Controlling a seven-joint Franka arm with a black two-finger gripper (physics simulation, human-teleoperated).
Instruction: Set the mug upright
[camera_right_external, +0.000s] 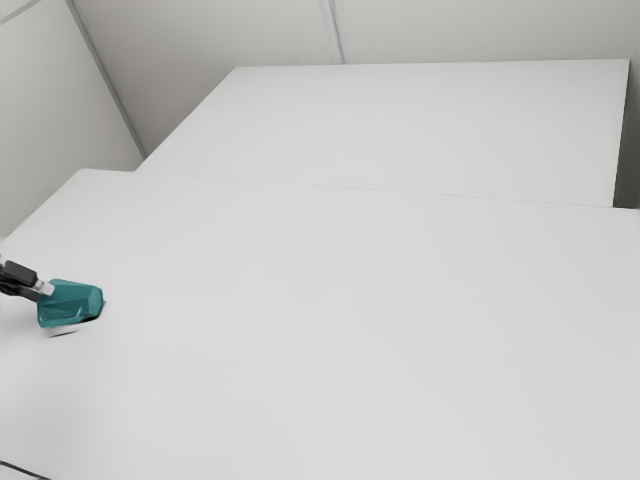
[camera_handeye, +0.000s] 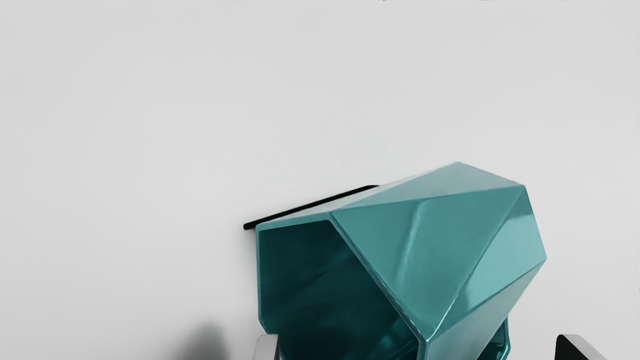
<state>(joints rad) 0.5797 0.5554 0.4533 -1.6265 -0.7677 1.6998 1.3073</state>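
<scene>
The teal faceted mug (camera_right_external: 70, 304) lies tipped on its side near the exterior view's left edge, with my gripper (camera_right_external: 46, 289) right at it. In the wrist view the mug (camera_handeye: 425, 250) shows its dark hollow mouth on the side of one finger (camera_handeye: 266, 348). The other finger (camera_handeye: 575, 347) stands off from the mug's outer wall, with a gap between. My gripper (camera_handeye: 420, 348) is open, its fingers wide apart around part of the mug. The lower part of the mug is cut off in the wrist view.
A white table (camera_right_external: 350, 330) spreads toward the exterior view's right, with another white surface (camera_right_external: 400, 130) behind it. A thin black strip (camera_handeye: 310, 205) runs along the mug's far side on the table. A dark cable (camera_right_external: 22, 470) lies at the exterior view's lower left corner.
</scene>
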